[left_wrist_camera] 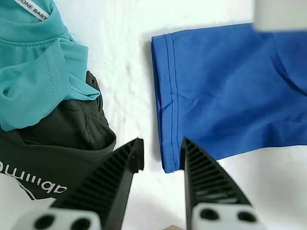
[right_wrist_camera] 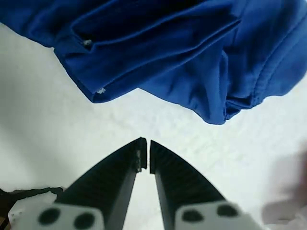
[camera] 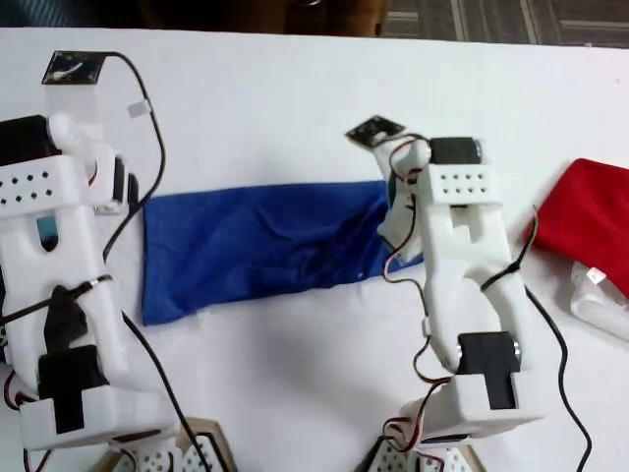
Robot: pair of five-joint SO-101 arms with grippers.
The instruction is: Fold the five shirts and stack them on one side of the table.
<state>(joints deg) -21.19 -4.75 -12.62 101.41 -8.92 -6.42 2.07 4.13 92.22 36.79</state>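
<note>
A blue shirt [camera: 256,246] lies folded into a long strip across the middle of the white table [camera: 295,98]. My left gripper [left_wrist_camera: 162,157] is open, hovering over the hemmed corner of the blue shirt [left_wrist_camera: 225,91], with nothing gripped. Beside that corner a teal shirt [left_wrist_camera: 33,72] rests on a dark shirt [left_wrist_camera: 62,139]. My right gripper [right_wrist_camera: 145,154] is shut and empty, over bare table just short of the bunched end of the blue shirt [right_wrist_camera: 192,62]. A red shirt [camera: 590,221] lies at the right edge.
The left arm [camera: 59,256] covers the teal and dark shirts in the high view. The right arm [camera: 462,256] stands between the blue and red shirts. A white garment [camera: 601,300] lies under the red one. The far strip of table is bare.
</note>
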